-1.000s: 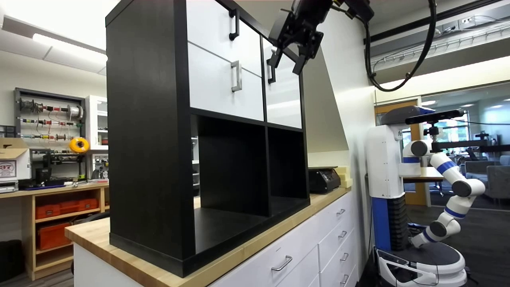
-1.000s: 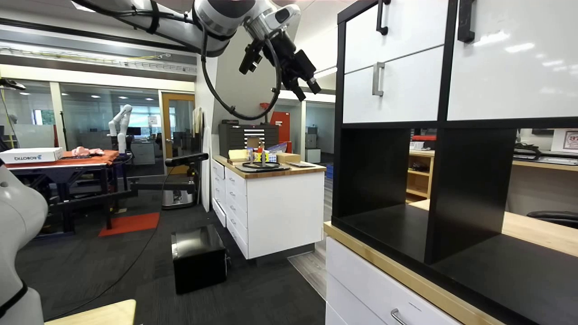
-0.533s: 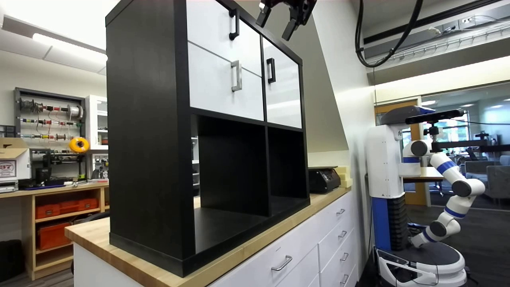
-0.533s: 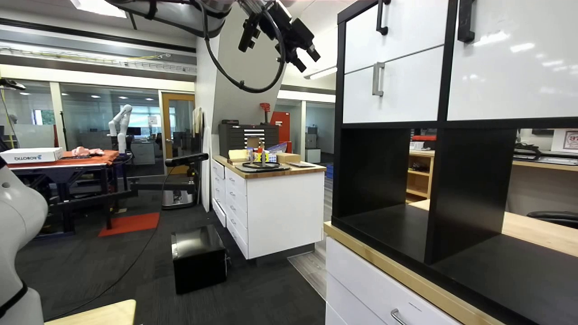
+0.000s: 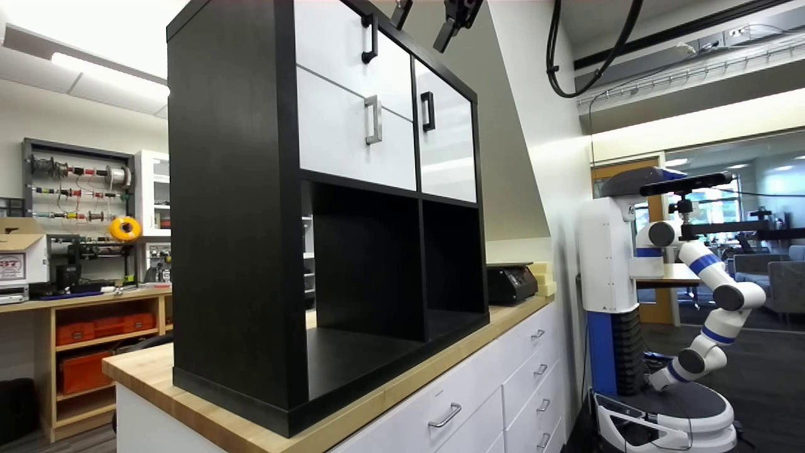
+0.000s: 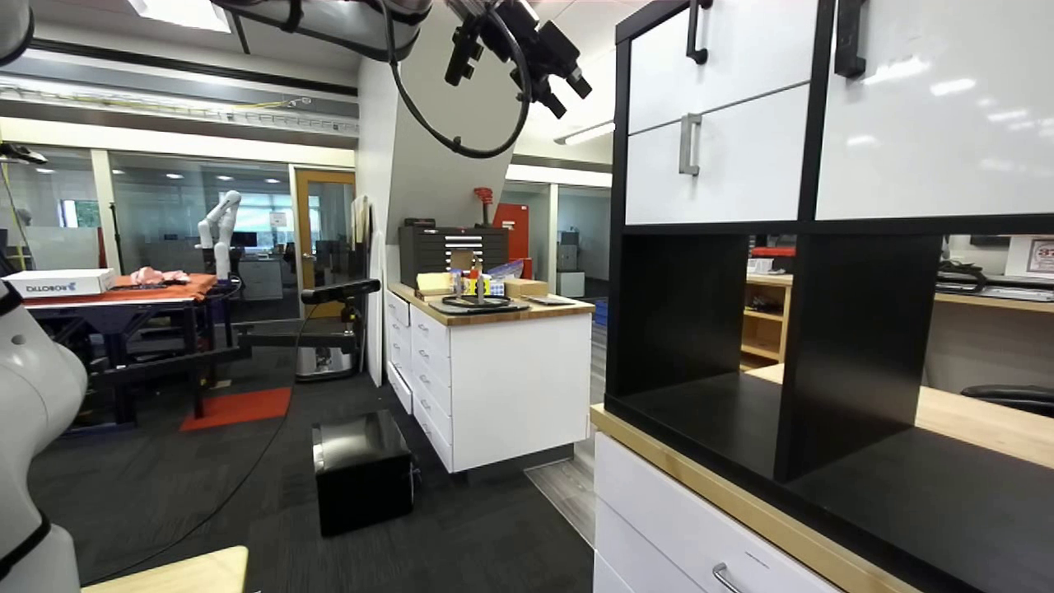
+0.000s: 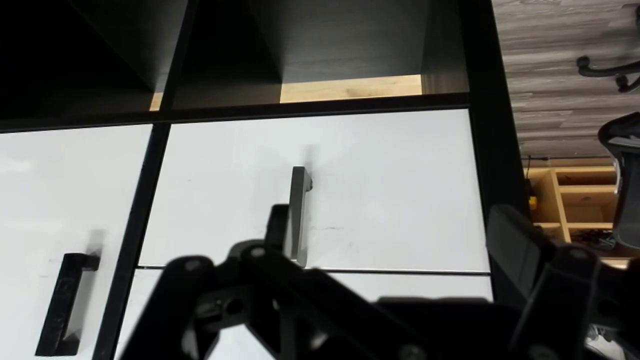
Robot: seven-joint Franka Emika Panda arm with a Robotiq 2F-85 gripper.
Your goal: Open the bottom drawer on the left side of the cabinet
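Pincer [image 6: 568, 96] hangs empty, jaws apart. In an exterior view, the bottom drawer [image 6: 733, 161] of the cabinet [image 6: 856, 346] is closed, at four o'clock from it. Gripping the handle [image 6: 684, 147] and pulling remain, I judge.

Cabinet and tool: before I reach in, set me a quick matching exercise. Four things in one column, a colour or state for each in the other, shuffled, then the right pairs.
Things
1. bottom drawer of the cabinet
2. top drawer, stacked right above it
3. tool
4. counter top under the cabinet

Colour or state
A. shut, black handle
B. pale wood
C. shut, silver handle
D. open, holding nothing

Pairs: 1-C, 2-A, 3-D, 4-B
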